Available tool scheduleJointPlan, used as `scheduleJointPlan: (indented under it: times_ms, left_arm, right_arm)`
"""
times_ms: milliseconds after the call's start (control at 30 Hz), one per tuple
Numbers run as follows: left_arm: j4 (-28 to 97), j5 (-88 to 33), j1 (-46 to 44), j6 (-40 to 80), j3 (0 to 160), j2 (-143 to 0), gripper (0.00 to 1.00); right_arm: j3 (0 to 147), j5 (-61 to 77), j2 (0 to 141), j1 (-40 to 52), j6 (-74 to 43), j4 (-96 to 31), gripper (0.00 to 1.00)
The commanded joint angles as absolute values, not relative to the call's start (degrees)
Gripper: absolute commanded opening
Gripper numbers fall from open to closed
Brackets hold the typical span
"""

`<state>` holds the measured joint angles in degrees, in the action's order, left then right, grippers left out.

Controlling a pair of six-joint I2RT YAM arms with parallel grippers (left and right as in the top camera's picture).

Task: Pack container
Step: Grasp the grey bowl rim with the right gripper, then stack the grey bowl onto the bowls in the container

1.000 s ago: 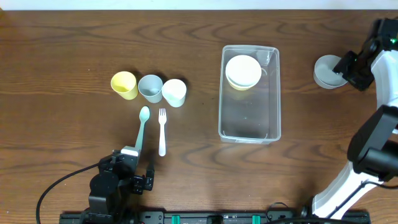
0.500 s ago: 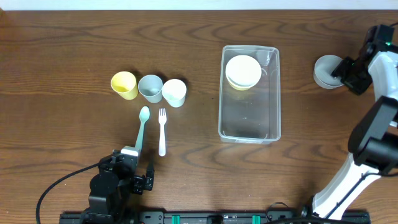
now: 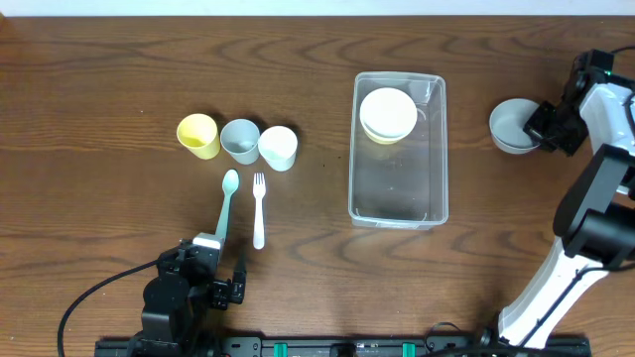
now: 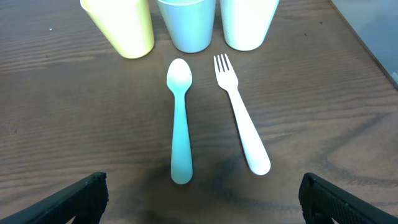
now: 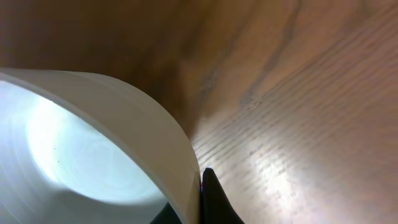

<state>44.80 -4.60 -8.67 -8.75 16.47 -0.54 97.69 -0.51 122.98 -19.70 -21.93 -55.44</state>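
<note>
The clear rectangular container stands right of centre with a white bowl nested on a yellow one at its far end. To its right, my right gripper is shut on the rim of a grey bowl. In the right wrist view the bowl's wall fills the left side, and my right gripper pinches it, with one dark finger outside the rim. At the near left edge my left gripper stands open. Its jaws are wide apart and empty, just short of the spoon's handle.
A teal spoon and a white fork lie side by side ahead of my left gripper. Behind them stand a yellow cup, a grey-blue cup and a white cup.
My right gripper has closed on the grey bowl's rim. It has drawn the bowl a little to the left, toward the container. The left arm has not moved.
</note>
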Motion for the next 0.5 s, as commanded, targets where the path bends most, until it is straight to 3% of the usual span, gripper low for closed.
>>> scheduleJointPlan:
  times_ms: [0,167,467]
  left_arm:
    - [44.7,-5.2,-8.4,-7.8,16.4,-0.2,0.98]
    - [44.7,-5.2,-8.4,-7.8,16.4,-0.2,0.98]
    - [44.7,-5.2,-8.4,-7.8,16.4,-0.2,0.98]
  right_arm:
    - [98.3,1.0,111.8,-16.2,-21.1,-54.5,0.01]
    - [98.3,6.5,101.8,-6.8,-21.1,-51.9,0.01]
    - [97.4,-8.4,105.4,15.0,-21.4,-52.0,0.01]
